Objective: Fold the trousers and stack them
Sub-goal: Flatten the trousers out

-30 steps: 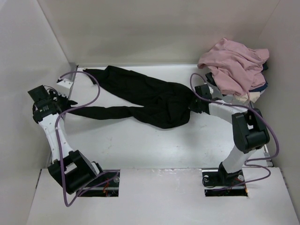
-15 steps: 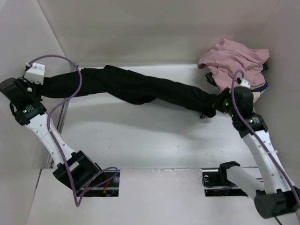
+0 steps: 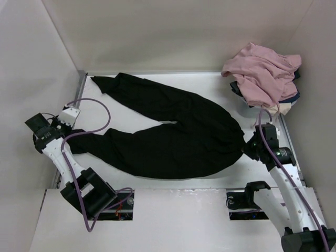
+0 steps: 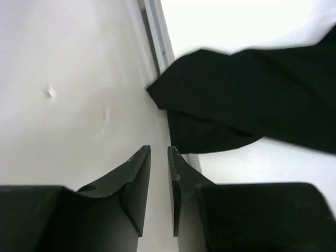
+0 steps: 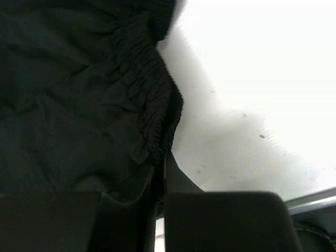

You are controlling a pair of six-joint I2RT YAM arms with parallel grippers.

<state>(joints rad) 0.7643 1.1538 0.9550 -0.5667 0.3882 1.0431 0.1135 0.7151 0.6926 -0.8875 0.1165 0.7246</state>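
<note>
On the white table (image 3: 173, 181) the trousers (image 3: 178, 131) lie spread out flat in the shape of a wide V. The waist is at the right side and the two legs open toward the left. One leg runs to the far left corner of the table. The other leg runs to the left edge, nearer to the arm bases, and its end lies close to the left pincer (image 4: 159, 149).

In the left wrist view this pincer stands with its two fingers only a little apart. The gap between them is narrow and holds nothing. Just beyond the fingertips there is a black end of cloth, which seems to be the hem of the nearer leg, though the view is too close to be sure. This cloth partly lies over the metal rail (image 4: 152, 26) at the foot of the left wall (image 4: 79, 79).

The right pincer (image 5: 160, 157) is at the waist end of the trousers. In the right wrist view its fingers are pressed together on the gathered, elastic waistband, so it holds the trousers there.

In the far right corner a dusty-pink garment (image 3: 262, 73) lies in a crumpled heap on top of a navy and cream cloth (image 3: 290, 100), apart from the trousers.
</note>
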